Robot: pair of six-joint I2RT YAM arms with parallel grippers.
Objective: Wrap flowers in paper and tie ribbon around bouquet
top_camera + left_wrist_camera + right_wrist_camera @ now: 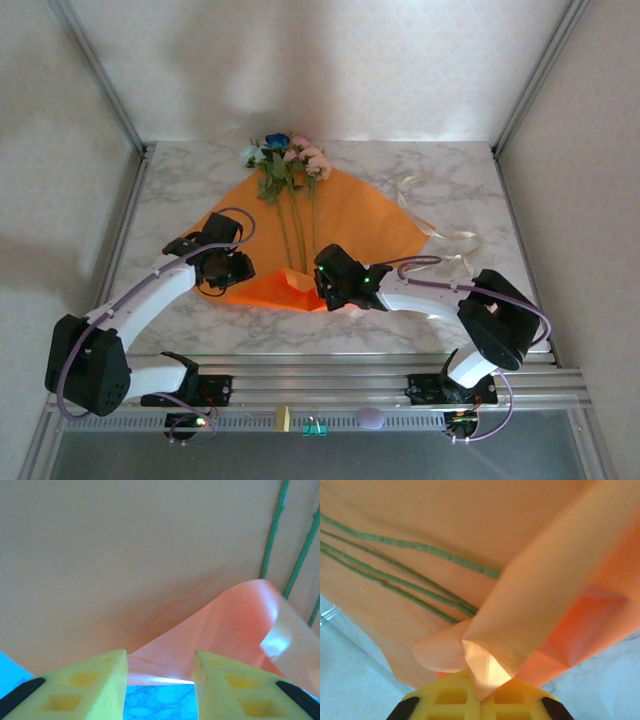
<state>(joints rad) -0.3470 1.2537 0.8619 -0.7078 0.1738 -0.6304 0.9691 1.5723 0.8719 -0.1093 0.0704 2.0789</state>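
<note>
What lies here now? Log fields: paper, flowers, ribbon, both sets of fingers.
paper: large thin orange paper sheet, flat, near corner folded up
flowers: bunch of pink, white and blue artificial flowers, stems lying on sheet
ribbon: long cream-white ribbon strip, right of sheet, loose
left fingers: open, at the sheet's near edge
right fingers: shut on folded corner

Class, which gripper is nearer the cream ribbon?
Right. The right gripper, shut on the paper at its near corner, lies left of the ribbon; the left gripper sits farther left.
</note>
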